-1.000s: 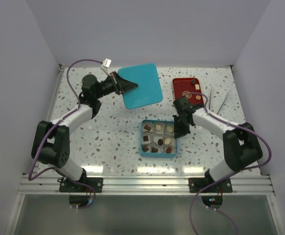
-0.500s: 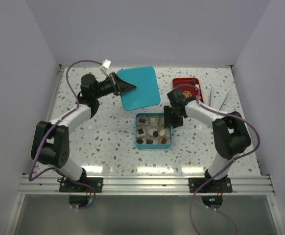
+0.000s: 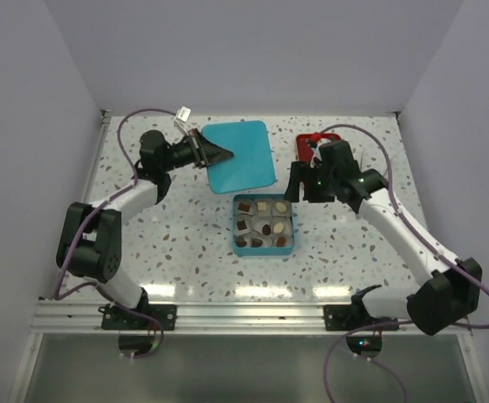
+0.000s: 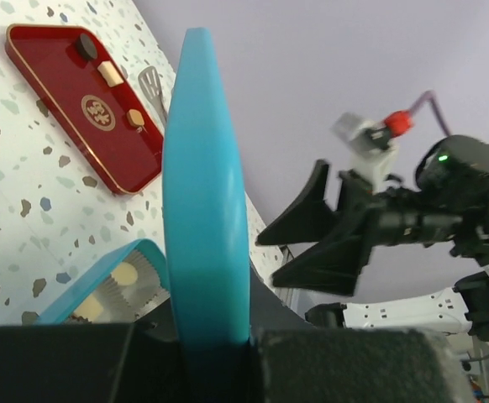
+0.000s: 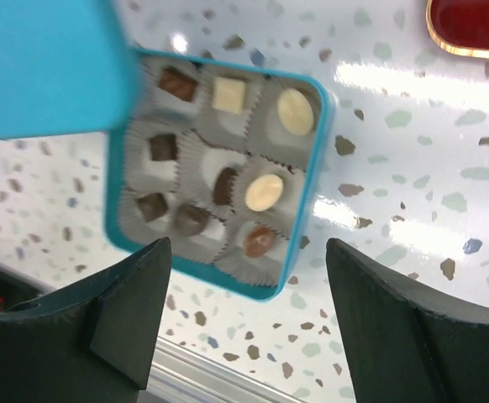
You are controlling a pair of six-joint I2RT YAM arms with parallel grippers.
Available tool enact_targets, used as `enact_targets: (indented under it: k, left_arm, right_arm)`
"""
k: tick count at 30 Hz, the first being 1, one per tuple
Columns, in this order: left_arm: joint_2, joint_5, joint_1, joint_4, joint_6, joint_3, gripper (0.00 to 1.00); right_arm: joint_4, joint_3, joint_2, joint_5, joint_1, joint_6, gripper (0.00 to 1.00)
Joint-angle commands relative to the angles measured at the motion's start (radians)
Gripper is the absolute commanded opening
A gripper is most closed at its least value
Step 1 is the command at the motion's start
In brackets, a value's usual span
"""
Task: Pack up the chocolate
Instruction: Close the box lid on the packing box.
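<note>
Chocolate pieces [image 5: 264, 192] number nine in the box [image 5: 323, 168], three on the tray [image 4: 53, 82].

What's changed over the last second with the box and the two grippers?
The right gripper slid the teal box left and a little away from the arms, closer to the lid. It then let go, opened and pulled back toward the red tray. The left gripper stays shut on the lid in about the same place, and the chocolates sit in the box as before.
</note>
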Motion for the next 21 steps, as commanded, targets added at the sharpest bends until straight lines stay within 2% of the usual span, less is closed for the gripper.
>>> enact_targets:
  k: [1, 2, 3, 7, 13, 18, 20, 21]
  left_arm:
    - [-0.017, 0.026, 0.007, 0.059, -0.026, -0.028, 0.00]
    - [-0.022, 0.033, 0.007, 0.058, -0.029, -0.034, 0.00]
    - [-0.025, 0.038, 0.007, 0.058, -0.034, -0.052, 0.00]
    - [-0.043, 0.053, -0.023, 0.122, -0.100, -0.103, 0.00]
    - [-0.020, 0.058, -0.097, 0.350, -0.262, -0.173, 0.00]
    - [0.024, 0.038, -0.157, 0.441, -0.314, -0.167, 0.00]
    - [0.035, 0.038, -0.169, 0.440, -0.314, -0.160, 0.00]
    - [0.046, 0.038, -0.175, 0.436, -0.313, -0.158, 0.00]
  right_arm:
    - [0.017, 0.059, -0.098, -0.141, -0.064, -0.017, 0.78]
    - [0.046, 0.058, -0.108, -0.179, -0.084, -0.005, 0.78]
    - [0.081, 0.052, -0.115, -0.284, -0.130, 0.004, 0.78]
    - [0.393, -0.036, -0.095, -0.550, -0.230, 0.116, 0.79]
    - [0.599, -0.089, 0.019, -0.699, -0.241, 0.205, 0.78]
    - [0.606, -0.146, 0.039, -0.701, -0.244, 0.195, 0.77]
    - [0.623, -0.174, 0.033, -0.716, -0.246, 0.201, 0.75]
    - [0.630, -0.197, 0.022, -0.719, -0.246, 0.202, 0.71]
